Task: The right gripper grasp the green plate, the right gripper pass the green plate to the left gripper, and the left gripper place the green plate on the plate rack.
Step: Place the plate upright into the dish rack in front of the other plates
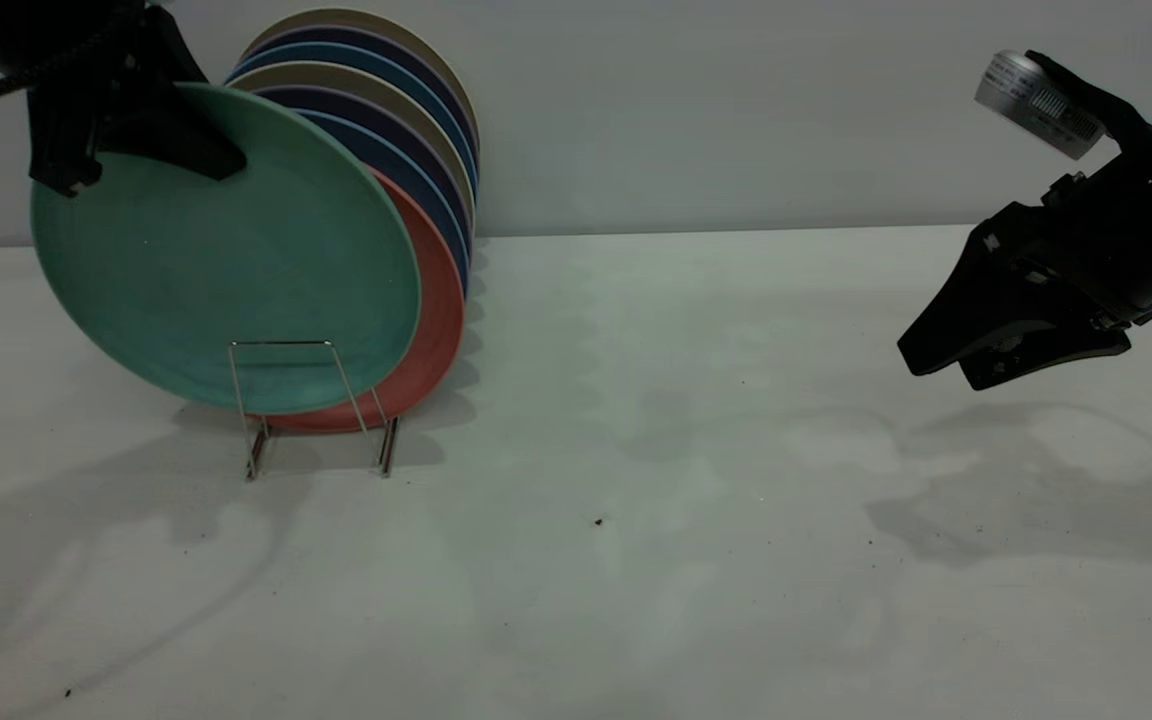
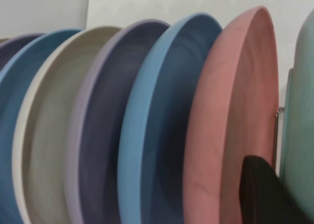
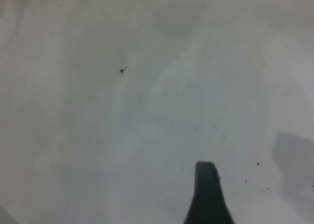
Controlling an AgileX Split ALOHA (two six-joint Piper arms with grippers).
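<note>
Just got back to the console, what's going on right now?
The left claw grips the top edge of the green plate, which it is lowering into the front of the rack, clear of the pink plate and the row of blue and beige plates behind it. The right claw hangs empty over the table, far off to the right.

The plate rack (image 1: pixel 311 405) at the table's (image 1: pixel 636 520) left is the only obstruction: the green plate (image 1: pixel 226 250) is still being lowered into its front loop, clear of the pink plate (image 1: pixel 436 320) behind, with blue and cream plates (image 1: pixel 406 130) packed close after. Right of the rack the table lies open.
</note>
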